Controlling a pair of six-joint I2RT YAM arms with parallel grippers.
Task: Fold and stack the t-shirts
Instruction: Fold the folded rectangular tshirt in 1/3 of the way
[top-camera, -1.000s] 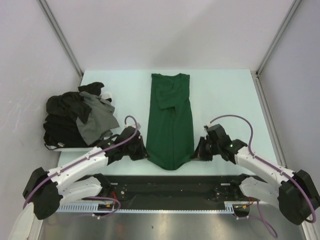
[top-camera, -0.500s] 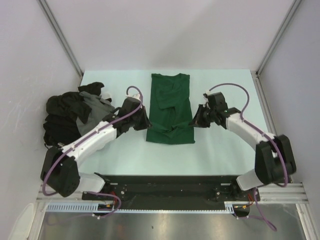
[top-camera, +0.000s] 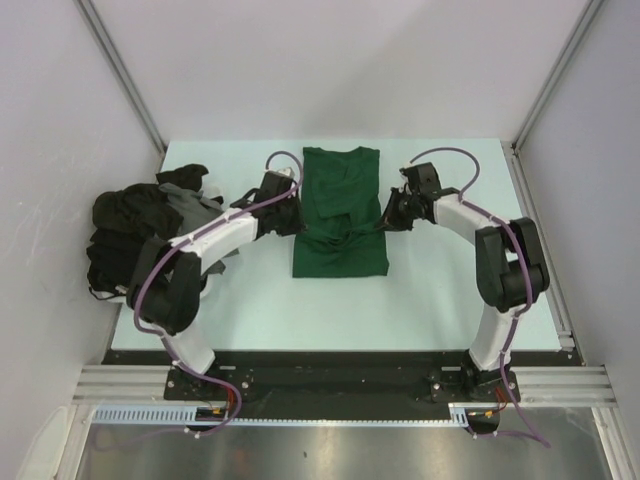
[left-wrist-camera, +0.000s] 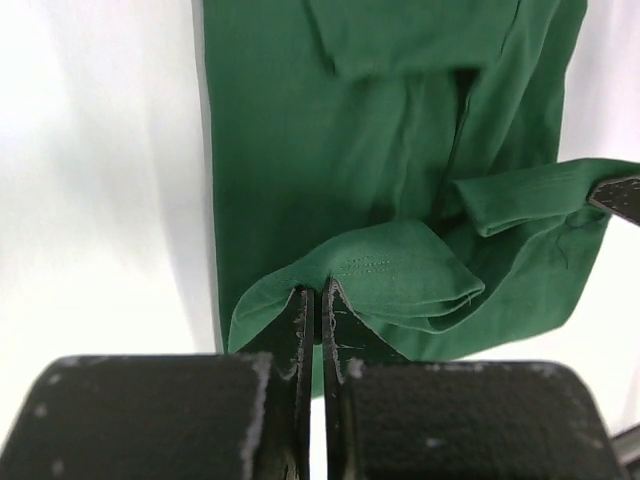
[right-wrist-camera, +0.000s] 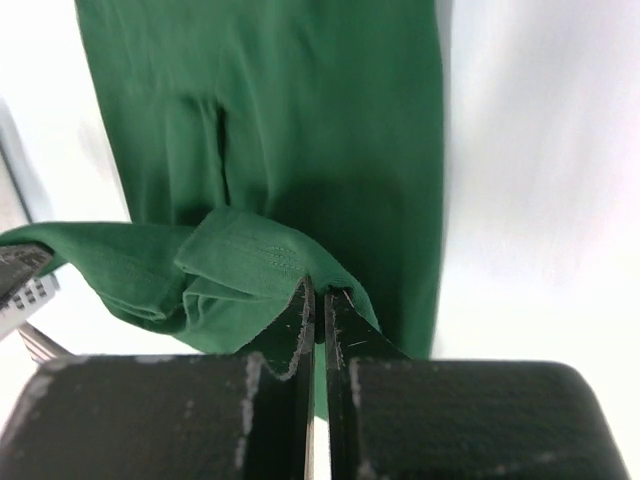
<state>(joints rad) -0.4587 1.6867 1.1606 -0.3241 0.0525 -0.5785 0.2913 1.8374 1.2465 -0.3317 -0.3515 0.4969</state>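
Both arms now reach farther up the table (top-camera: 450, 290) than a second ago, carrying the near hem of the green t-shirt (top-camera: 340, 190) toward its collar. The left gripper (top-camera: 298, 224) and right gripper (top-camera: 385, 222) each pinch a hem corner tight. The shirt lies mid-table, folded shorter. The black and grey shirts (top-camera: 135, 235) remain heaped at the left edge.
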